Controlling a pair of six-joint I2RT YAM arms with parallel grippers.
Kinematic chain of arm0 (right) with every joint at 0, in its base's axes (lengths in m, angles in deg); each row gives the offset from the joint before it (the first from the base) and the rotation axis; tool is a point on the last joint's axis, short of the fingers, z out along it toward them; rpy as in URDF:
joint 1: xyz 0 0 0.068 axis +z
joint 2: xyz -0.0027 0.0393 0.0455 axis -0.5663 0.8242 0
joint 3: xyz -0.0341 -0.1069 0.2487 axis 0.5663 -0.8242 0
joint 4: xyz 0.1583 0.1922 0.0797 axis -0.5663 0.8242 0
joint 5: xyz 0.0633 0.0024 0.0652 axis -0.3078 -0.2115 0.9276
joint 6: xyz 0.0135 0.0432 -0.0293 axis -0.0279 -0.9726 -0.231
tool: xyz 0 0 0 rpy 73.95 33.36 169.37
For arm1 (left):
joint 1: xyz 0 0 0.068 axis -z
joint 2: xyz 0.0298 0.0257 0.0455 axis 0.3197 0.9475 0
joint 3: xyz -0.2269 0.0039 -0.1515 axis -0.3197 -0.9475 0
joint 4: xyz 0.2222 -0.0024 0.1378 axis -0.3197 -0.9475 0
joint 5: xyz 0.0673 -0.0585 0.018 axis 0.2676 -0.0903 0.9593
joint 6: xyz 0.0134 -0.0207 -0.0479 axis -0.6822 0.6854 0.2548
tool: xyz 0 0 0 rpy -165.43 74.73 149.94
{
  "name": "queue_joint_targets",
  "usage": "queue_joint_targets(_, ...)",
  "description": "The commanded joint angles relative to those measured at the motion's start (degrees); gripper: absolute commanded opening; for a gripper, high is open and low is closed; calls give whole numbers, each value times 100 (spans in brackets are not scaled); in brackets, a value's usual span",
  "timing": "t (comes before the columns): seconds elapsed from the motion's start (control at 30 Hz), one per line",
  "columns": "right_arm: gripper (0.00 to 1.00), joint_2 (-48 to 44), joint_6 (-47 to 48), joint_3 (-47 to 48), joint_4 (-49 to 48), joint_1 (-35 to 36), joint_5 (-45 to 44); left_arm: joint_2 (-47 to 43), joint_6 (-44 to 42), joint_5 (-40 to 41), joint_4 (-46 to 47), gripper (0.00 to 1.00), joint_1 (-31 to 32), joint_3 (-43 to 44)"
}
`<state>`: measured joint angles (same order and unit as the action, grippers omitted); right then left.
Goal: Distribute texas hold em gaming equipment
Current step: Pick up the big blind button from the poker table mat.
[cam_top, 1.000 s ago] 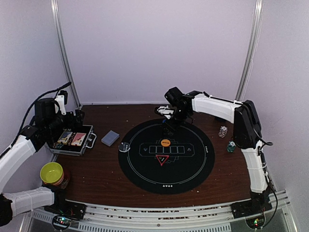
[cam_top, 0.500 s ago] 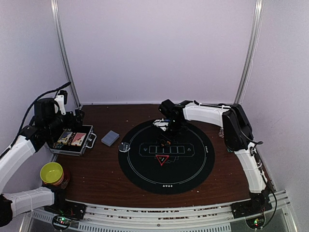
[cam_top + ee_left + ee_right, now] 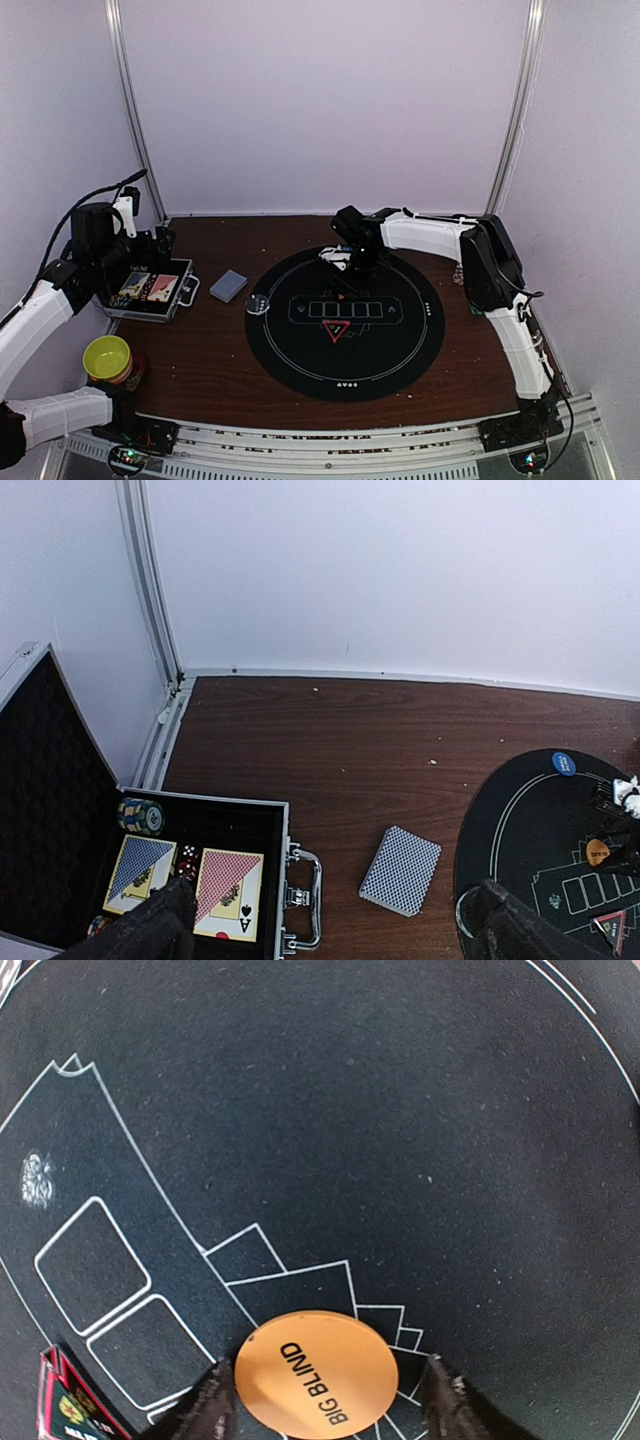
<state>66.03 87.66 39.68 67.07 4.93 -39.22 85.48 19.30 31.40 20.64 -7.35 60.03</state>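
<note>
my right gripper (image 3: 325, 1405) is low over the orange button (image 3: 317, 1368), which lies flat on the black mat (image 3: 400, 1110), far middle. its fingers (image 3: 212, 1408) sit half wide on both sides, not pinching yet. the button is thin, so it may slip out or get pushed. my left gripper (image 3: 330, 935) is wide, holding nothing.

The right arm (image 3: 432, 226) reaches low over the black mat (image 3: 400, 345); the card deck (image 3: 228, 286) lies between mat and case (image 3: 181, 297).
</note>
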Motion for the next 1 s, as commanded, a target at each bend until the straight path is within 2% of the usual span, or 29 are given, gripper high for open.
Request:
queue_joint_targets(0.0, 60, 86, -70, -134, 192, 35, 157, -62, 7, -66, 116, 98, -67, 91)
queue_joint_targets(0.1, 59, 66, -47, -181, 185, 56, 91, -64, 1, -66, 119, 98, -73, 91)
queue_joint_targets(0.3, 44, 11, -55, -283, 140, 75, -98, -60, 3, -75, 114, 98, -75, 91)
queue_joint_targets(0.73, 43, -803, 85, -770, 44, -24, -437, -81, 1, -88, 119, 98, -76, 91)
queue_joint_targets(0.97, 43, -1811, 503, -2009, -186, -119, -450, -89, 1, -77, 120, 98, -81, 91)
